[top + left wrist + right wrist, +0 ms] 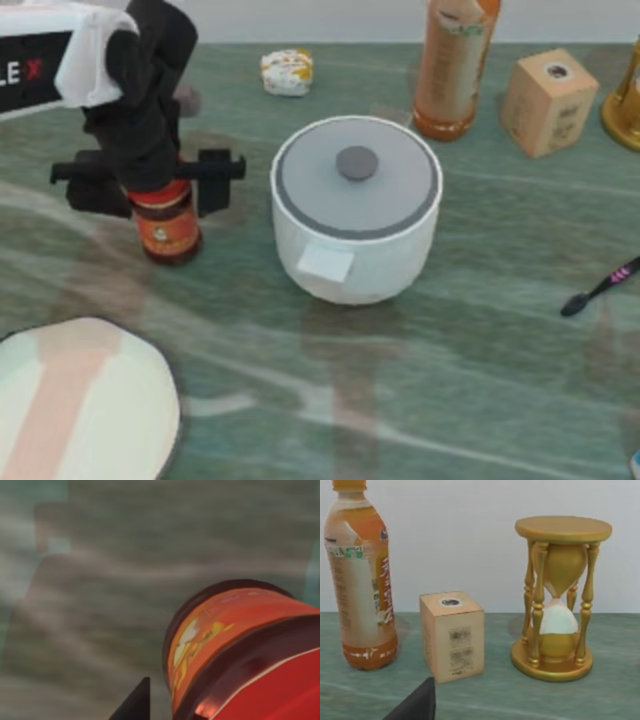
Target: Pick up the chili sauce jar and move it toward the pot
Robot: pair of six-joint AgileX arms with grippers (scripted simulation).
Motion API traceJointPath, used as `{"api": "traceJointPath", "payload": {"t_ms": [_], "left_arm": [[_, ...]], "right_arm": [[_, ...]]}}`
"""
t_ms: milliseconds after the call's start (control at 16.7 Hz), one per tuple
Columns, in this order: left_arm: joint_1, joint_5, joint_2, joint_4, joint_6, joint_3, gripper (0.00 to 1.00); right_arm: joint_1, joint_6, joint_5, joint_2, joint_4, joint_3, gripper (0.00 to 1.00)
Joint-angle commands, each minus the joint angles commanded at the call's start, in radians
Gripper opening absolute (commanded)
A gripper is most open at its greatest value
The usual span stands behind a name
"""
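Chili sauce jar: A small dark glass jar with a red-orange cap and label. It stands upright on the table's left half, to the left of the pot and apart from it. In the left wrist view the jar fills the lower right of the frame close up, cap nearest the camera.

Left gripper: It sits directly over the jar's cap, its black body hiding the lid from above. My read is that it came down from the top so the jar stays upright when carried. The fingers appear closed around the cap, though the contact itself is hidden. One dark fingertip shows at the edge of the left wrist view beside the jar.

Jar height: I cannot tell whether its base rests on the table or is just clear of it.

Pot: A large white pot with a grey lid, dark knob and square side handle, at the table's centre. The stretch of table between it and the jar is bare, which suits a straight sideways carry.

Right arm: Parked out of the top view; whether its gripper is open cannot be told.

Surroundings: An orange bottle, a wooden box and a gold hourglass stand behind the pot. A plate lies near the front left.
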Motion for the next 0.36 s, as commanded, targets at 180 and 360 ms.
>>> {"api": "traceJointPath", "payload": {"t_ms": [180,360], "left_arm": [[0.0,0.0,0.0,0.0,0.0,0.0,1.0],[0.0,0.0,0.0,0.0,0.0,0.0,1.0]], "right_arm": [[0.0,0.0,0.0,0.0,0.0,0.0,1.0],[0.0,0.0,0.0,0.0,0.0,0.0,1.0]]}}
